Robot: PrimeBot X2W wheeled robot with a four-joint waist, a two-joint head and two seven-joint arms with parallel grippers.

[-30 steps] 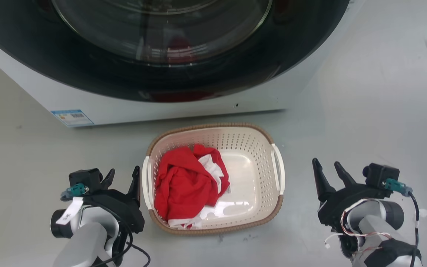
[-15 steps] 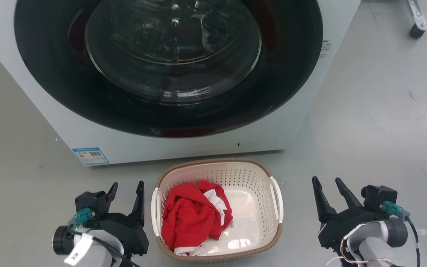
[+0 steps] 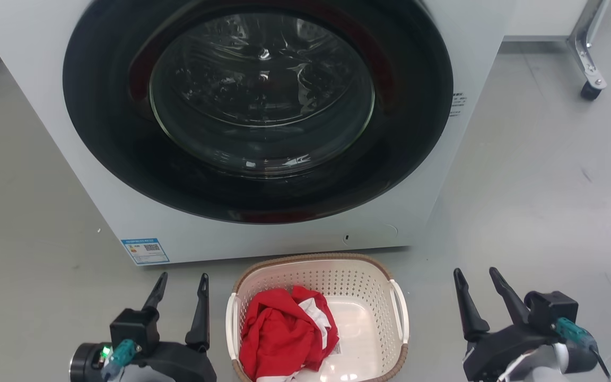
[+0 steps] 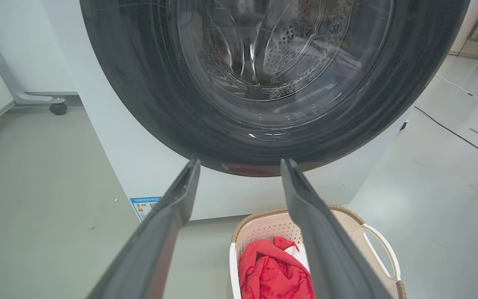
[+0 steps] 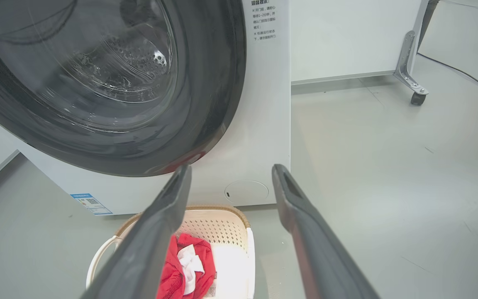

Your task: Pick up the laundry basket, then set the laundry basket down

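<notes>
the frame's bottom edge cuts off the near end of the laundry basket [image 3: 313, 258] at 6 o'clock in the head view, and the arms behind both grippers are only partly seen. the cream, perforated basket stands on the grey floor [image 3: 549, 185], its brown rim and white side handles plain. a crumpled red garment [image 3: 279, 339] with a white patch fills its left half and hides the bottom there. at 7 o'clock the left gripper [image 3: 183, 277] points up, jaws released and spread, holding nothing, just beside the basket's left handle with a gap between them. at 5 o'clock the right gripper [image 3: 476, 271] also has its jaws parted and empty, well apart from the right handle. beyond, at 12 o'clock, the white washing machine [image 3: 98, 212] stands near the basket's far rim, its round dark door [image 3: 263, 95] closed. what lies behind the glass is hard to make out. a caster wheel [image 3: 591, 90] shows at 2 o'clock.
</notes>
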